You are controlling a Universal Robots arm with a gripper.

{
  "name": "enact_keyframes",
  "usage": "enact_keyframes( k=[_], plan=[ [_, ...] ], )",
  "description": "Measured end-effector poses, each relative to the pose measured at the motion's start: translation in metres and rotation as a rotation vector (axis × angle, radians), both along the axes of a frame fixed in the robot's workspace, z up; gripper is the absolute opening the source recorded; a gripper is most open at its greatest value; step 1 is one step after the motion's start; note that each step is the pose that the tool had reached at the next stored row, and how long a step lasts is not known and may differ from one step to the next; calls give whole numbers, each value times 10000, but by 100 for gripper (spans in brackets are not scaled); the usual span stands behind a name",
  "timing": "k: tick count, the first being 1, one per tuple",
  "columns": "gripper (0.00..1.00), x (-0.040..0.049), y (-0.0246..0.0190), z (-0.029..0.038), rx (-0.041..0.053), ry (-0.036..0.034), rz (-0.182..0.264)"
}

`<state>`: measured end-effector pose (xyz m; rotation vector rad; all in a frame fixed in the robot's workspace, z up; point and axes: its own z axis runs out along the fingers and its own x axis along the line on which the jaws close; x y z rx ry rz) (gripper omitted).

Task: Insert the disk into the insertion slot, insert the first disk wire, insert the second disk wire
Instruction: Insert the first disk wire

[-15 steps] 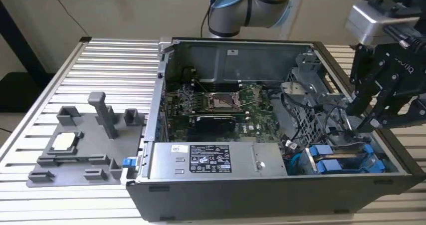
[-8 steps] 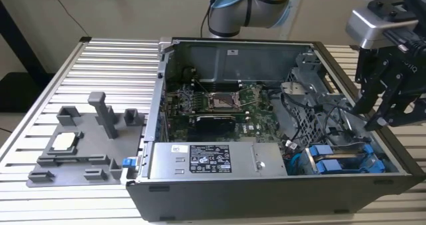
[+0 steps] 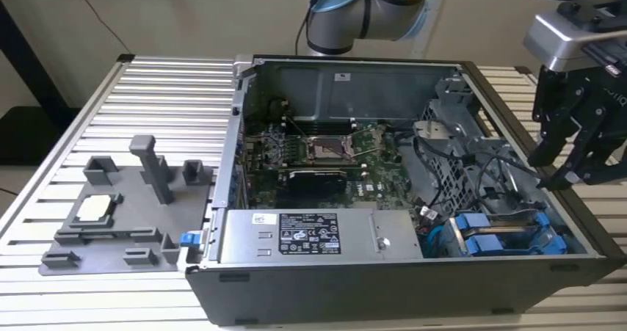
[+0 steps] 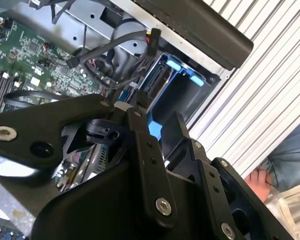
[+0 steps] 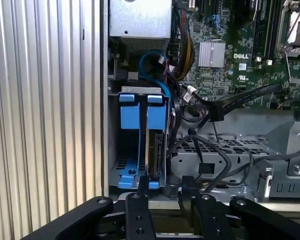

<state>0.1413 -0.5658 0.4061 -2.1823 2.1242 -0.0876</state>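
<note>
The hand (image 3: 556, 171) hangs at the right edge of the exterior view, over the right wall of the open computer case (image 3: 333, 287), its fingers (image 5: 141, 192) parted and gripping nothing. The disk (image 5: 156, 147) stands on edge in its blue carrier inside the drive bay (image 5: 114, 145), which lies in the lower right of the exterior view. Loose black cables (image 5: 210, 150) lie just beside it.

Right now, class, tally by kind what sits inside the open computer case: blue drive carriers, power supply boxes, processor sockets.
blue drive carriers: 2
power supply box: 1
processor socket: 1
Total: 4
</note>
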Motion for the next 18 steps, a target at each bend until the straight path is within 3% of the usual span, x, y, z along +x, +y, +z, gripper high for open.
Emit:
enact_keyframes(
  k=[7,10,18],
  plan=[
    [40,148,1,-21,51,134,57],
    [40,178,1,-31,127,154,69],
    [40,196,1,-36,132,175,81]
  ],
)
